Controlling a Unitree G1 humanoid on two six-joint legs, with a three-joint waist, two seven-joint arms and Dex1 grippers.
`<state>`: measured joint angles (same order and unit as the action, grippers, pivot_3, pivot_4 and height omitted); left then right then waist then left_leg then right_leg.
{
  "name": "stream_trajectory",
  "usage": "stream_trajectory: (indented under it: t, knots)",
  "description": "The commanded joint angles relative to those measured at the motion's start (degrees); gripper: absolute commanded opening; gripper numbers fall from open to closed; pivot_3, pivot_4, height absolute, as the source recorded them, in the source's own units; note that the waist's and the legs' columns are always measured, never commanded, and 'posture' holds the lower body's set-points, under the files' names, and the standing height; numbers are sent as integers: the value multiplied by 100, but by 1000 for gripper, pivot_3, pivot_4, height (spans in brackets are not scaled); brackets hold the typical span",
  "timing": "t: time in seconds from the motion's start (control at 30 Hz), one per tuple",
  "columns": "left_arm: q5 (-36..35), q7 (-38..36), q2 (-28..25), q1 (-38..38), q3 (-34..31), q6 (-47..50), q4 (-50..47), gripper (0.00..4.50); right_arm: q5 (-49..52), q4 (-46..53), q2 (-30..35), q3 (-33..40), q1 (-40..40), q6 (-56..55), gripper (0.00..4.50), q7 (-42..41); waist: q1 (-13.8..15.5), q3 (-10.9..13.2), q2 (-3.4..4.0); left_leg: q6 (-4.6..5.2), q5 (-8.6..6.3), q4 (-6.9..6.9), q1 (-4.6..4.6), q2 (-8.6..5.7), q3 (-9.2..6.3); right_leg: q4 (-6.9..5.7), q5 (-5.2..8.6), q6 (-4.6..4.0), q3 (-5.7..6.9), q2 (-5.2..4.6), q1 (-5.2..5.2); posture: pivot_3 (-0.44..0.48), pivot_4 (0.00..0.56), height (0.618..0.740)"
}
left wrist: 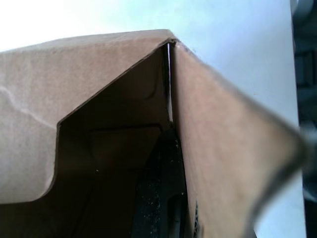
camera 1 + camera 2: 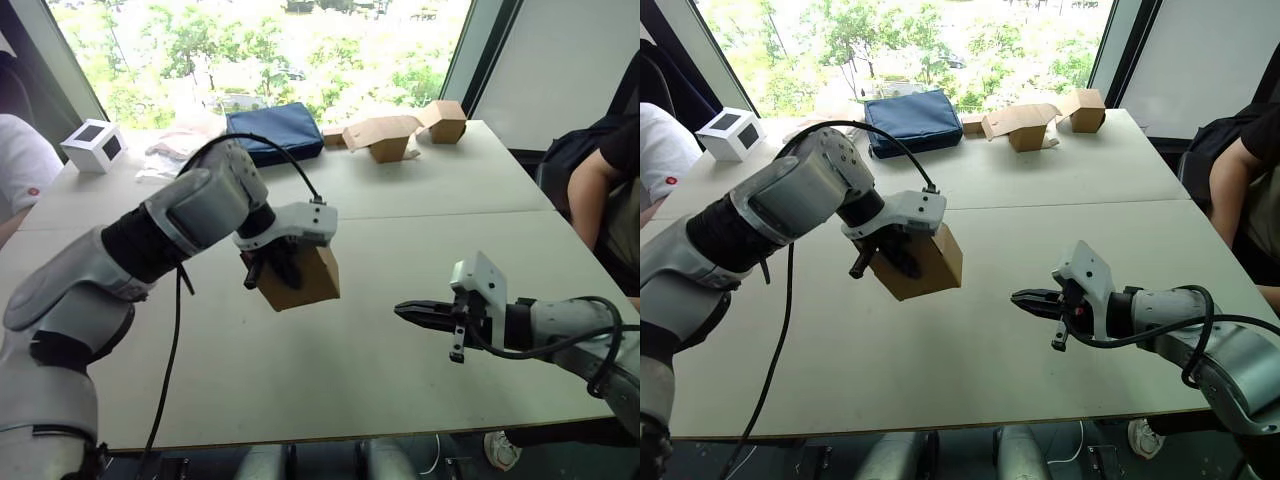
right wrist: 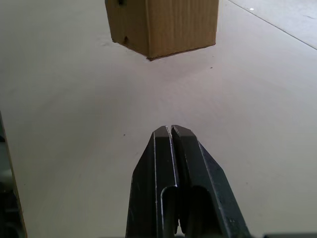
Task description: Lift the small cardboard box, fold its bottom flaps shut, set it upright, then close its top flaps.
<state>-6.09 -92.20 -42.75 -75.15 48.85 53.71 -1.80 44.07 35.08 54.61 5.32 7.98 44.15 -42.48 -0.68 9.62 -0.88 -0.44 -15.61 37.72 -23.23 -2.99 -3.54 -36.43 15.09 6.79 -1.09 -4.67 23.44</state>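
Observation:
The small cardboard box (image 2: 308,280) hangs tilted above the middle of the white table (image 2: 430,230), off its surface. My left gripper (image 2: 270,264) is shut on one of its walls, at the box's left side. In the left wrist view the box (image 1: 89,89) shows its dark inside past an open flap (image 1: 218,148), with a black finger (image 1: 163,198) inside. I cannot tell whether that flap belongs to the top flaps or the bottom flaps. My right gripper (image 2: 402,310) is shut and empty, low over the table to the box's right, pointing at the box (image 3: 163,25) and apart from it.
At the table's far side lie a blue bag (image 2: 275,130), a brown carton with a drooping flap (image 2: 385,135), another brown box (image 2: 445,120) and a white cube (image 2: 95,143). A person's arm (image 2: 590,185) is at the right edge, a sleeve (image 2: 20,160) at the left.

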Motion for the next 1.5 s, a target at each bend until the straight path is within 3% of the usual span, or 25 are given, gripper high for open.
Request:
stream_trajectory:
  t: [0.03, 0.17, 0.2, 0.23, 0.33, 0.37, 0.5, 0.67, 0.73, 0.87, 0.93, 1.1, 1.13, 1.3, 1.5]
  knots:
    - [239, 97, 34, 72, 44, -56, 7, 0, -217, 212, -14, -166, 98, -20, 47, 34, 3, 0, 0, 0, 0, 0, 0, 0, -1, 0, 0, 0, 1, 0, 0, 0, 150, 740]
    - [282, 65, 221, 38, 62, 84, 76, 0, -449, 150, -42, -362, 113, 29, 47, 89, 27, 0, -1, 4, -2, 20, -13, -6, -13, 0, 0, 0, 1, 2, -3, 0, 150, 740]
    - [258, 73, 265, 47, 22, 88, 99, 518, -412, 139, -89, -345, 138, 61, 0, 111, 25, 0, -1, 5, -3, 22, -14, -9, -13, 0, 0, 1, 0, 0, -4, 0, 150, 740]
    - [240, 53, 279, 43, 13, 121, 117, 629, -381, 135, -133, -333, 170, 88, 0, 132, 20, 0, -1, 7, -4, 25, -14, -10, -13, 1, 0, 1, -1, 0, -6, 0, 150, 740]
    - [122, -22, 274, -5, 13, 289, 77, 1849, -451, 114, -188, -376, 190, 131, 0, 154, 7, 0, -1, 8, -5, 27, -13, -10, -13, 0, 0, 1, -2, 0, -6, 0, 150, 740]
    - [-45, -28, 283, -79, 0, 477, 75, 2056, -494, 97, -207, -409, 181, 133, 0, 154, 6, 0, -1, 9, -5, 27, -13, -9, -14, -1, 0, 1, -1, 0, -6, 0, 150, 740]
    - [-726, -30, 216, -377, -189, 788, 217, 2056, -490, 68, -328, -423, 211, 161, 0, 169, 2, 0, -1, 10, -6, 27, -13, -9, -16, -6, 0, 2, 0, 2, -4, 0, 150, 740]
    - [-1688, -30, 233, -1120, -1241, 1030, 1495, 2056, -109, 48, -638, -66, 128, 163, 0, 146, 1, 2, -3, 10, -6, 31, -14, -9, -17, -12, 1, 3, 1, 1, -2, 0, 150, 740]
    - [-1765, 329, 310, -1079, -2031, 962, 2002, 2056, -7, 14, -768, 69, 72, 153, 0, 200, -2, 0, 0, 14, -8, 30, -13, -10, -17, -13, 4, 8, 2, 2, -2, 0, 150, 740]
    - [-1664, 2319, 510, -188, -3944, 122, 2405, 2056, -102, -153, -1011, 145, -28, 89, 0, 359, -16, -5, 8, 19, -11, 31, 2, -11, -14, -35, 9, 12, -6, -3, -4, 0, 150, 740]
    - [-1710, 2851, 506, 315, -4492, 130, 2184, 2056, -191, -225, -1086, 125, -55, 32, 0, 401, -16, -3, 6, 18, -10, 31, 9, -11, -11, -54, 10, 11, -17, -3, 2, 0, 150, 740]
    - [-1864, 4339, 737, 2447, -5914, -39, 702, 221, -453, -612, -1332, 85, -35, -213, 0, 471, -3, -5, 5, 6, -5, 33, -3, -13, -7, -64, 10, 9, -26, -6, 19, 0, 150, 740]
    - [-1851, 4514, 786, 2891, -6014, -70, 356, 13, -489, -667, -1354, 74, -45, -254, 0, 440, 2, -6, 4, -1, -1, 33, -5, -13, -7, -64, 9, 9, -26, -8, 19, 0, 150, 740]
    - [-2040, 5220, 1215, 4878, -6450, -255, -1131, 13, -735, -837, -1485, -178, -25, -355, 0, 421, 81, -8, -3, -10, 2, 34, -8, -22, -5, -62, 8, 7, -30, -37, 21, 0, 150, 740]
    - [-2178, 5264, 1521, 6350, -6335, -708, -1796, 13, -1033, -756, -1652, -489, -239, -439, 0, 500, 147, -17, 3, -8, -2, 31, 5, -23, -8, -54, 7, 5, -25, -45, 4, 0, 150, 740]
